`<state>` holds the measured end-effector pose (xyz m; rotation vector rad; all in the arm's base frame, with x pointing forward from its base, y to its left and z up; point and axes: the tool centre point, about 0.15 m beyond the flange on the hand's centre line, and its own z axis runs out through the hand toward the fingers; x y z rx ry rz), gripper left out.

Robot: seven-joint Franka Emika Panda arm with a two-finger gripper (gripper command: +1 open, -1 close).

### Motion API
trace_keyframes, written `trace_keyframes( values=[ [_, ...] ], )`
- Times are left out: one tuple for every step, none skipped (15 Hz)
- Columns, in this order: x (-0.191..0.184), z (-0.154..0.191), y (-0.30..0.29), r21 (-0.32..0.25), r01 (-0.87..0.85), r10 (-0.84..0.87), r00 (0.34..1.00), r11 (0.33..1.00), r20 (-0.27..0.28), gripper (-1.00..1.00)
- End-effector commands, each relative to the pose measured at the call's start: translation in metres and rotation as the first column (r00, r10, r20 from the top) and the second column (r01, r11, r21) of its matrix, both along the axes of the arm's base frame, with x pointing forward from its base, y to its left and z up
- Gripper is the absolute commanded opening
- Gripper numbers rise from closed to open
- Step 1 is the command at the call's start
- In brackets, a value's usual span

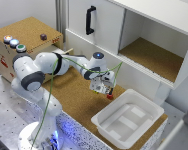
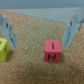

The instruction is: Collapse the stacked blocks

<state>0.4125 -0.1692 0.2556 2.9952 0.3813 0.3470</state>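
In the wrist view a red cube (image 2: 53, 51) marked with a black letter rests on the cork surface between my open gripper's (image 2: 39, 44) fingers, close to one finger (image 2: 71, 27). A yellow cube (image 2: 3, 50) lies beside the other finger (image 2: 8, 34), cut off by the frame edge. The two cubes sit apart at the same level, not one on the other. In the exterior view the gripper (image 1: 101, 90) hangs low over the cork mat, with a small red cube (image 1: 110, 96) right by it. The yellow cube is hidden there.
A white tray (image 1: 128, 118) stands on the exterior view's right of the gripper. Behind is a white cabinet (image 1: 139, 30) with an open shelf and a black handle (image 1: 89, 20). A cork-topped box with coloured round buttons (image 1: 14, 43) sits at the left.
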Motion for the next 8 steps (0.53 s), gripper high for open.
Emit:
trace_keyframes(
  values=[
    [0.052, -0.040, -0.023, -0.014, 0.011, -0.012, 0.992, 1.000, -0.122, 1.00],
    [0.055, -0.042, -0.022, -0.014, 0.007, -0.009, 0.992, 1.000, -0.125, 1.00],
    [0.057, -0.043, -0.022, -0.011, 0.005, -0.007, 0.991, 1.000, -0.130, 1.00],
    [0.059, -0.045, -0.023, -0.009, 0.010, -0.011, 0.991, 1.000, -0.133, 1.00],
    [0.063, -0.049, -0.025, 0.008, 0.022, -0.021, 0.988, 1.000, -0.150, 1.00],
    [0.066, -0.053, -0.027, 0.017, 0.036, -0.033, 0.986, 0.999, -0.164, -1.00],
    [0.066, -0.055, -0.030, 0.027, 0.051, -0.046, 0.985, 0.998, -0.166, -1.00],
    [0.066, -0.057, -0.031, 0.034, 0.059, -0.053, 0.984, 0.998, -0.168, -1.00]
  ],
)
